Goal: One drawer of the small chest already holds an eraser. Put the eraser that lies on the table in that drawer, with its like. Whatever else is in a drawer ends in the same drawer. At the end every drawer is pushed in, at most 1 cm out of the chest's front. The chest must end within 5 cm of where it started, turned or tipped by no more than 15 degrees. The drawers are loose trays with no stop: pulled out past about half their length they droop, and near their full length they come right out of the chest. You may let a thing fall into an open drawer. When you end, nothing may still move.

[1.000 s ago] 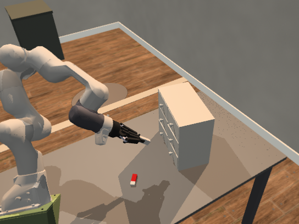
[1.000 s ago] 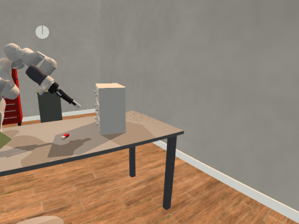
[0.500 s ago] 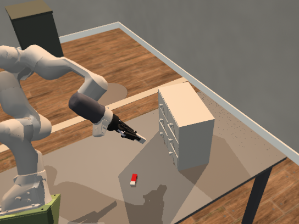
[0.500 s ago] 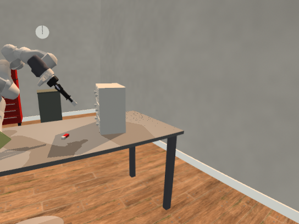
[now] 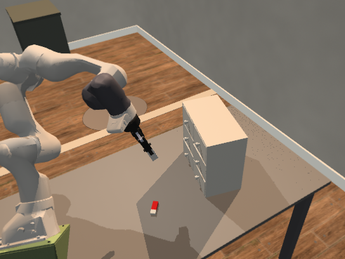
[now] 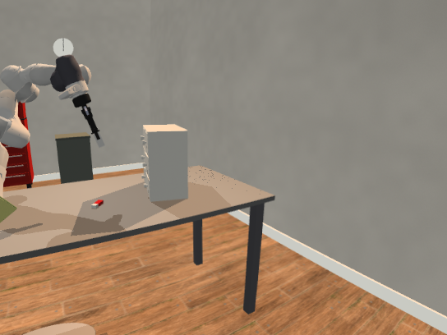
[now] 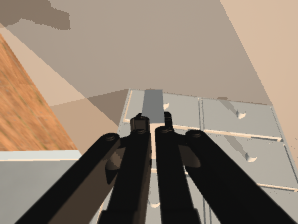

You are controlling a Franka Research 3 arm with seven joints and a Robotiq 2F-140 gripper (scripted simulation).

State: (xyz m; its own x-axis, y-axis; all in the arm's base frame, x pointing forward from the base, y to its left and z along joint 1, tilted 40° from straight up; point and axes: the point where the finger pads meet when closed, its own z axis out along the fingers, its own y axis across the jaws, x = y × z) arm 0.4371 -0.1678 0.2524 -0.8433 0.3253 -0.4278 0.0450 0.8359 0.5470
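Note:
A small cream chest (image 5: 214, 144) stands on the table, its drawers with small knobs facing my arm; all drawers look pushed in. It also shows in the exterior view (image 6: 166, 162) and in the wrist view (image 7: 220, 130) from above its front. A red and white eraser (image 5: 154, 208) lies flat on the table in front of the chest, also seen in the exterior view (image 6: 97, 204). My gripper (image 5: 153, 155) is shut and empty, raised in the air and tilted down toward the chest's front, well apart from it. Its fingertips show in the wrist view (image 7: 152, 122).
The table's right edge and front edge run close to the chest. A dark cabinet (image 5: 38, 26) stands on the floor behind the table. My arm's base (image 5: 32, 235) sits at the table's left front corner.

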